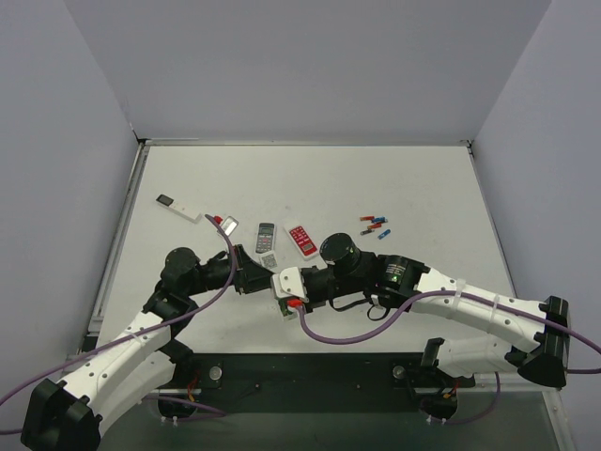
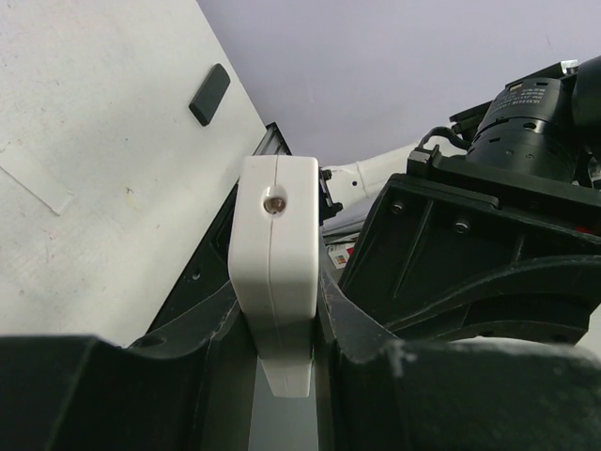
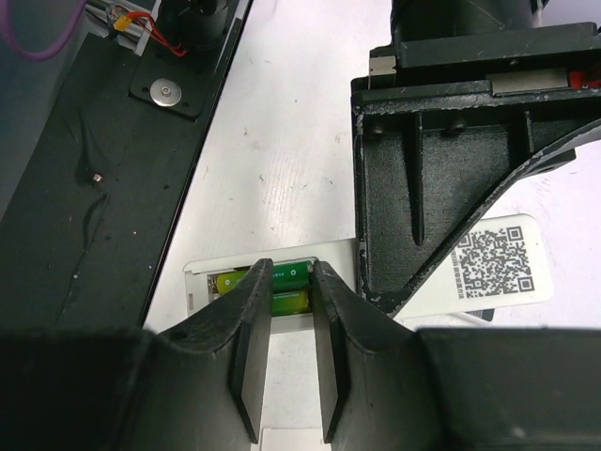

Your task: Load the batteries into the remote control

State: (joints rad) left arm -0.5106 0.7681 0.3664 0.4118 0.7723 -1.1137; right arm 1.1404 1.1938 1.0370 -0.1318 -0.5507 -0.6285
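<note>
At the far left of the table (image 1: 423, 188) lies a slim white stick (image 1: 178, 206) with a black end, nothing touching it. The left claw (image 1: 261, 280) comes in from the near left and is clamped on the remote control (image 2: 274, 268), one black finger pressed against each side of the white body. This holds the remote near the front middle of the table, between the two arms. The remote's back, which bears a square code label (image 3: 493, 263), faces the right wrist camera, and its battery bay is uncovered with green batteries (image 3: 282, 280) lying side by side inside. The right claw (image 3: 291, 274) stands narrow, its tips set down at the bay with the green cells showing between them; I cannot tell whether it pinches one. Just behind the claws a grey-faced remote (image 1: 266, 235) and a red-and-white remote (image 1: 302, 240) lie flat, near each other. Further right, a few loose batteries (image 1: 376, 225) in red and blue lie well apart from the held remote
</note>
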